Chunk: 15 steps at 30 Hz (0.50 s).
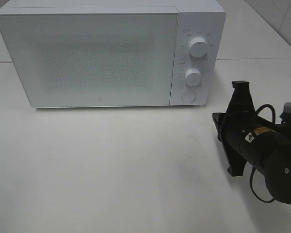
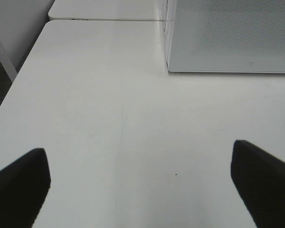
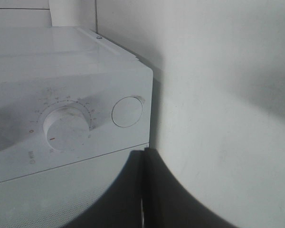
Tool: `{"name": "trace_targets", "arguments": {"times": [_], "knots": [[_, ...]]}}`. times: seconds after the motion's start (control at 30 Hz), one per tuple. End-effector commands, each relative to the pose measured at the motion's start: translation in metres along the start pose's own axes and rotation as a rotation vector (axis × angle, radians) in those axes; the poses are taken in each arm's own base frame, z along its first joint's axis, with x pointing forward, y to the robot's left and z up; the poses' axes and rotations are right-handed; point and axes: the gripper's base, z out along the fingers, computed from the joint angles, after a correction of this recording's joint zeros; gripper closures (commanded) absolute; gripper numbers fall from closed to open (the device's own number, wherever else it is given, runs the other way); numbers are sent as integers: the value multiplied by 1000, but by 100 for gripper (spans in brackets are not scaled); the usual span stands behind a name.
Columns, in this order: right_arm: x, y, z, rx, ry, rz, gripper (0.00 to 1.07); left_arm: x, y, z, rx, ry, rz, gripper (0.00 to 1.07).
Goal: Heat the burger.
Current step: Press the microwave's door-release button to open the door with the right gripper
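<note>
While the high exterior camera looks down on a white tabletop (image 1: 111,170), a boxy white microwave oven (image 1: 92,58) stands at its far side with its speckled door closed. On the control panel to the right of the door, a round white upper knob (image 1: 198,47), a round white lower knob (image 1: 193,76) and a flat round white push button (image 1: 188,96) sit one under another. The black right arm (image 1: 262,145) reaches in from the right edge, near the microwave's front right corner and apart from it.

In the left wrist view, the left gripper (image 2: 137,156) hangs over bare table, its two black fingers (image 2: 19,185) spread wide with nothing between them. The microwave's door corner lies well ahead.

In the right wrist view, the right gripper (image 3: 143,159) is clenched, its dark fingers pressed together on nothing. The tips lie close to the panel corner by the push button; whether they touch it cannot be told.

The burger shows in none of the views, so its place relative to either pair of jaws cannot be told.
</note>
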Motion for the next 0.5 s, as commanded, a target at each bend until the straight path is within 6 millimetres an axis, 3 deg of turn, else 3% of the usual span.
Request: {"name": "trace_targets", "arguments": {"times": [0.03, 0.5], "knots": [[5, -2, 11, 16, -4, 0, 107, 1, 0, -2, 5, -24, -3, 9], [19, 1, 52, 0, -24, 43, 107, 1, 0, -2, 5, -24, -3, 9]]}}
